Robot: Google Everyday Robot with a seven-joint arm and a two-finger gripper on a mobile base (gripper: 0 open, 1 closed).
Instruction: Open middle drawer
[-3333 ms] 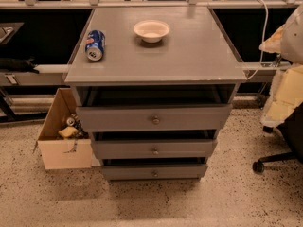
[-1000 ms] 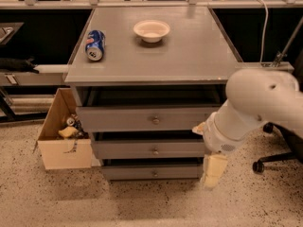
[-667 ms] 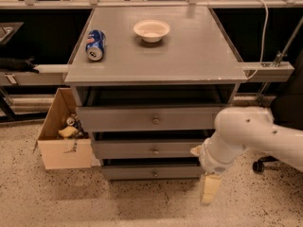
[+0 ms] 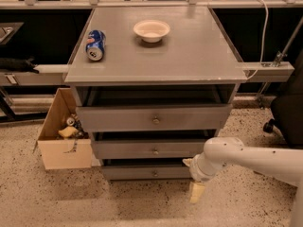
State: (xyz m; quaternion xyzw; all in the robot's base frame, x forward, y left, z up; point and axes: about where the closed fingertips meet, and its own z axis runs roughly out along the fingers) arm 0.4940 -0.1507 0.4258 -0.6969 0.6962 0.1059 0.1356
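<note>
The grey cabinet point(image 4: 156, 63) has three stacked drawers. The middle drawer point(image 4: 123, 150) has a flat grey front with a small round metal knob point(image 4: 155, 151) at its centre, and it looks pushed in. My gripper point(image 4: 196, 193) hangs on the white arm point(image 4: 246, 157) that comes in from the right. It points down at the floor, to the lower right of the middle drawer's knob and beside the bottom drawer point(image 4: 137, 172). It holds nothing and touches no knob.
The taller top drawer point(image 4: 118, 119) sits above the middle one. A white bowl point(image 4: 151, 30) and a blue can point(image 4: 95, 45) lie on the cabinet top. An open cardboard box point(image 4: 64, 136) stands on the floor at the left, and a dark chair point(image 4: 286, 117) at the right.
The arm has come into view from the right and dropped lower. The gripper has moved down from about cabinet-top height to near the floor. The drawers have not moved.
</note>
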